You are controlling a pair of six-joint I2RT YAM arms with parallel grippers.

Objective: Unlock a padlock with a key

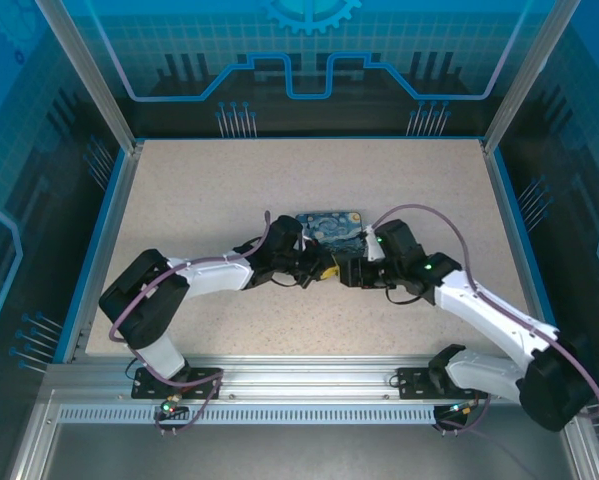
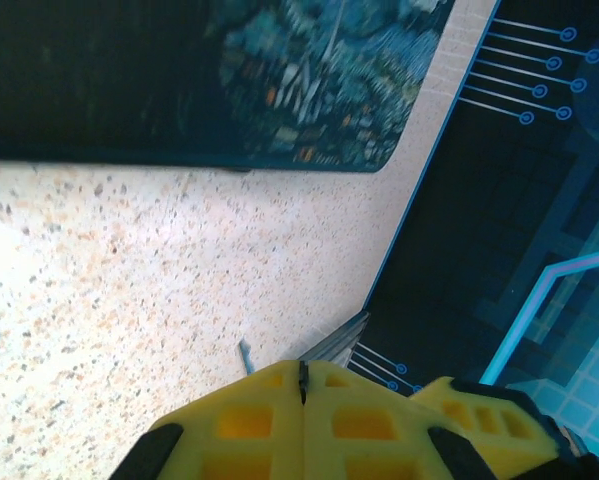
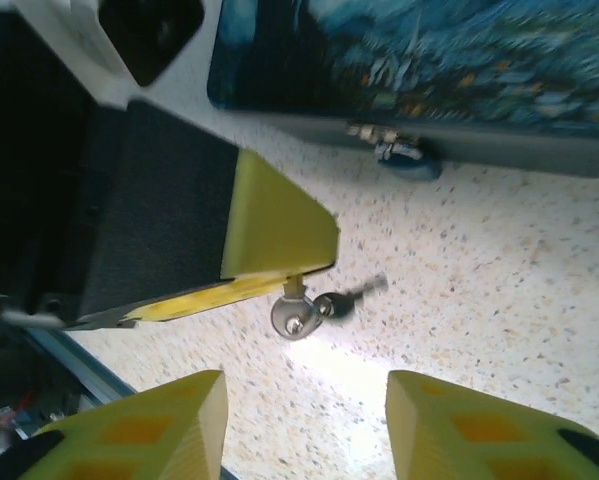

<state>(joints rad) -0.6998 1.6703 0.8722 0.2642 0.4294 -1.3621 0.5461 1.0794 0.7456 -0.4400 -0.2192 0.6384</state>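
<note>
the left gripper [image 2: 301, 378] is pinching the key [image 3: 309, 312] between pressed-together fingers. the key is hanging just ahead of the right gripper [image 3: 304, 420], whose fingers are standing wide apart. the padlock [image 3: 407, 160] is hanging further ahead, from the clasp of the painted box [image 3: 459, 50] on the speckled beige table [image 3: 499, 270]. blue panelled walls [image 1: 309, 60] are enclosing it.

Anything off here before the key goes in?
Slightly. The key is pinched only at its end by the shut left hand and looks askew, not lined up with the padlock, which sits apart at the painted box's edge. The right hand is open, holding nothing.
</note>
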